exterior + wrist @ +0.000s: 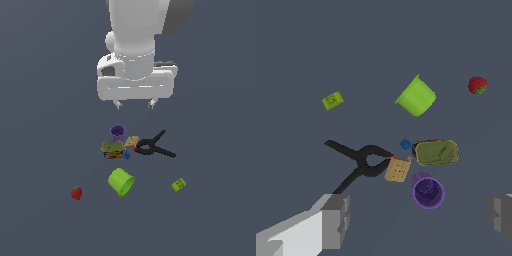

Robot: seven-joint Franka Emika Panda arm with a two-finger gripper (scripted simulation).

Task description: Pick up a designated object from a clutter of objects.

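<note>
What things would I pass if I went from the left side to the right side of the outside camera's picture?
Red strawberry → green-brown can → tan box → black clamp → yellow-green block. The cups and the tiny blue object overlap these sideways, so they are left out.

Blue knob [405, 144], purple cup [428, 190], black clamp [362, 159], red strawberry [477, 85].

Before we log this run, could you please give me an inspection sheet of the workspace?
Surface: plain dark grey floor.
Job's thing: tiny blue object beside green-brown can, ungrasped.
Clutter: purple cup, tan box, black clamp clustered; lime green cup tipped over; strawberry and yellow-green block apart.
Gripper: gripper open, above the cluster, holding nothing.
Cables: nothing seen.
Surroundings: nothing seen.
</note>
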